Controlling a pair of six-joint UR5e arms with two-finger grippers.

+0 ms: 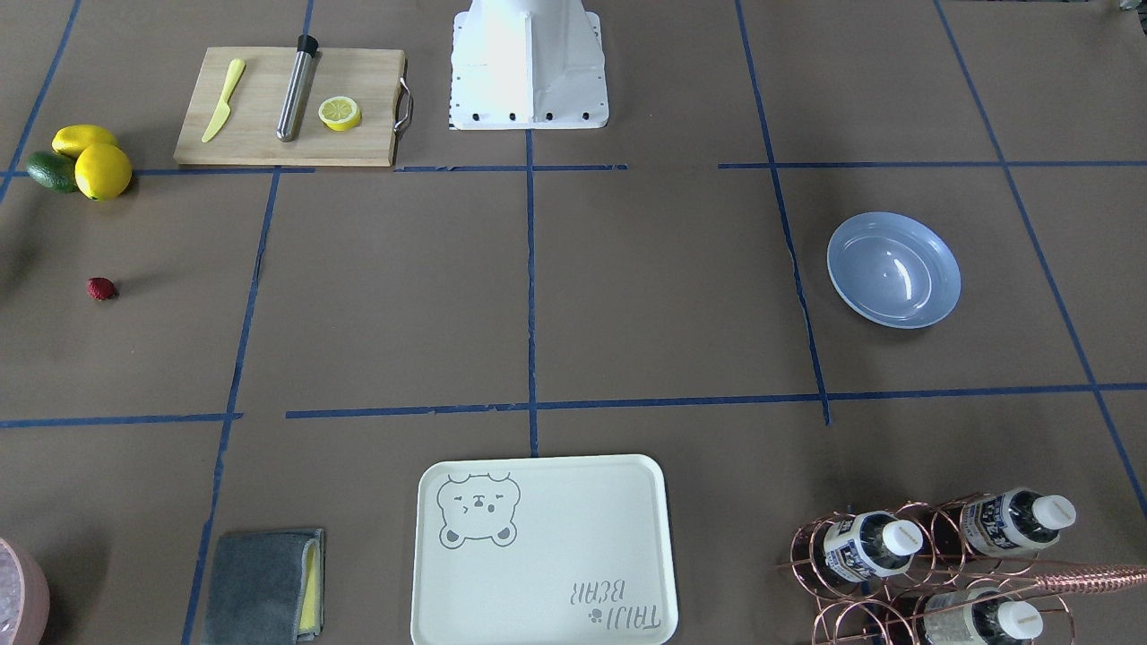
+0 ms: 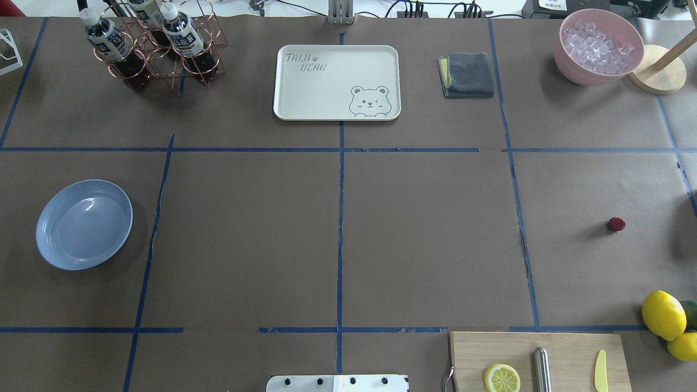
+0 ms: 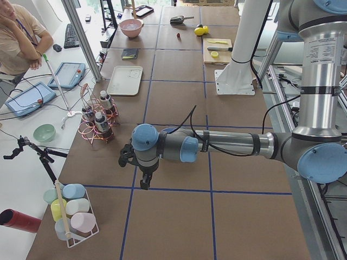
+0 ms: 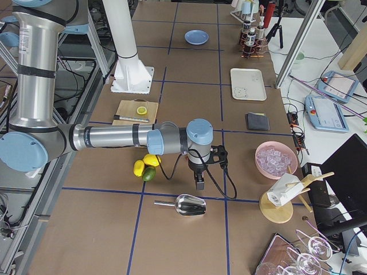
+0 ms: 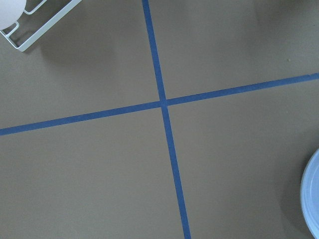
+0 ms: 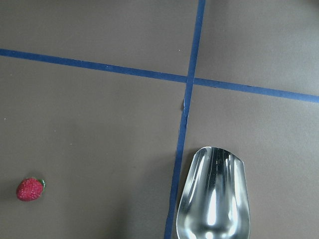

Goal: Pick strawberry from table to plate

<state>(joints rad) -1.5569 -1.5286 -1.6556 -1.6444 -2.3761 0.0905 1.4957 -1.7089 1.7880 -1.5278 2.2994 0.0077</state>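
Bare table (image 2: pixel 425 245) around strawberry (image 2: pixel 616 224); lemons (image 2: pixel 663 314) near.

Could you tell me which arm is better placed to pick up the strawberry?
Right. The strawberry lies on the robot's right side of the table, and the right wrist view shows it nearby. The left wrist view shows only an edge of the plate.

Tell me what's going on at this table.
The strawberry has not been picked up yet. It lies loose on the table on the robot's right side, apart from the lemons. The plate sits empty on the robot's left side. The right gripper hangs above the table near a metal scoop, and the left gripper hangs over bare paper. Whether their fingers are open cannot be told.
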